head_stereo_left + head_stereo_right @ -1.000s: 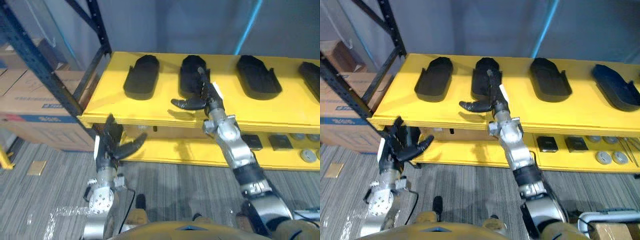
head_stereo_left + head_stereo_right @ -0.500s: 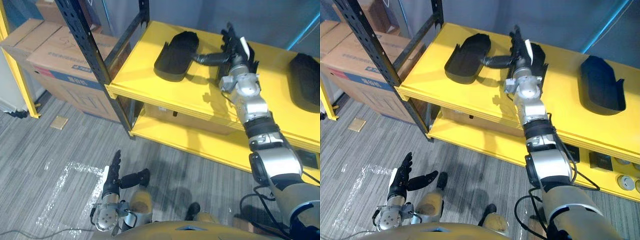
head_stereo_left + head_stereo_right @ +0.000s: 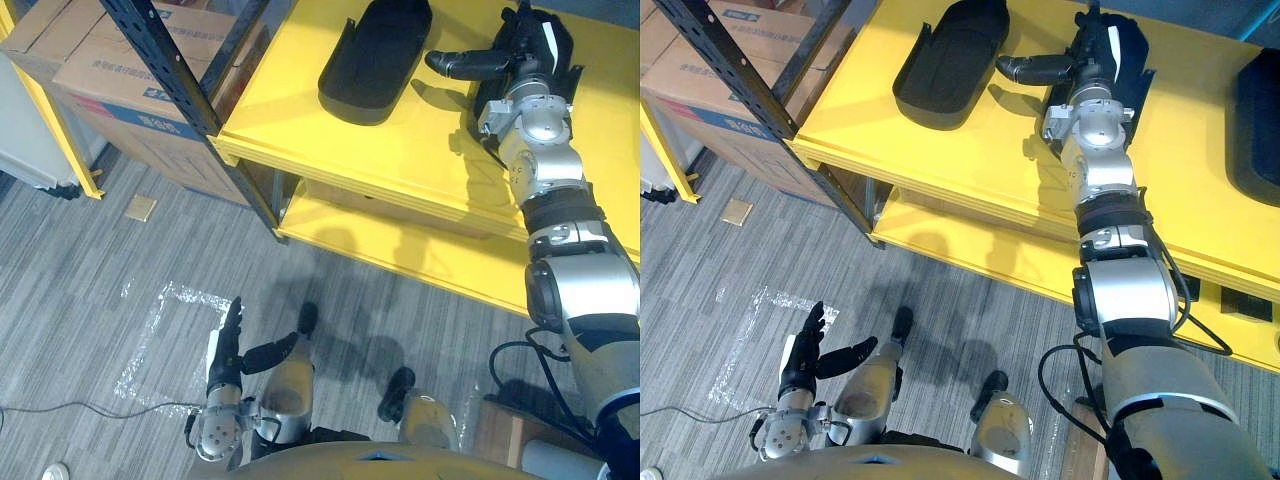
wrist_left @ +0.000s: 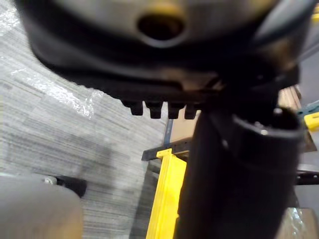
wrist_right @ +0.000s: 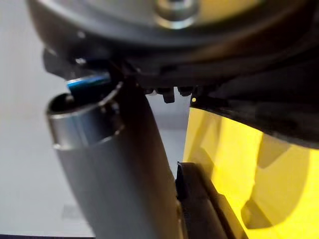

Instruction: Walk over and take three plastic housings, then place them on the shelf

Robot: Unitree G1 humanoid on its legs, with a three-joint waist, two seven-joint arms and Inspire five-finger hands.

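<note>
Grey ribbed carpet [image 3: 90, 280], marked with an outline of clear tape [image 3: 190, 293], is recorded nearest. Above it hangs the left hand [image 3: 226, 352], fingers straight, thumb spread, nothing held. Beyond are listed a lower shelf board [image 3: 400, 250] and an upper shelf board [image 3: 330, 140], both smooth painted yellow, carried on a dark perforated steel upright [image 3: 165, 62]. On the upper board the right hand [image 3: 522, 62] is laid over the middle housing [image 3: 572, 68], fingers stretched flat and thumb thrown wide; nothing is clasped. A left housing [image 3: 378, 55] lies just beside the thumb and a right housing [image 3: 1260, 90] well apart; all are matt black moulded shells, shallow, rounded at one end, with raised rims. Brown cardboard boxes [image 3: 110, 70] are noted beside the rack. The step is judged to be the grasp at the middle housing: fingers and thumb would need to be closed on its thin rim, and the light shell may slide on the slick paint.
</note>
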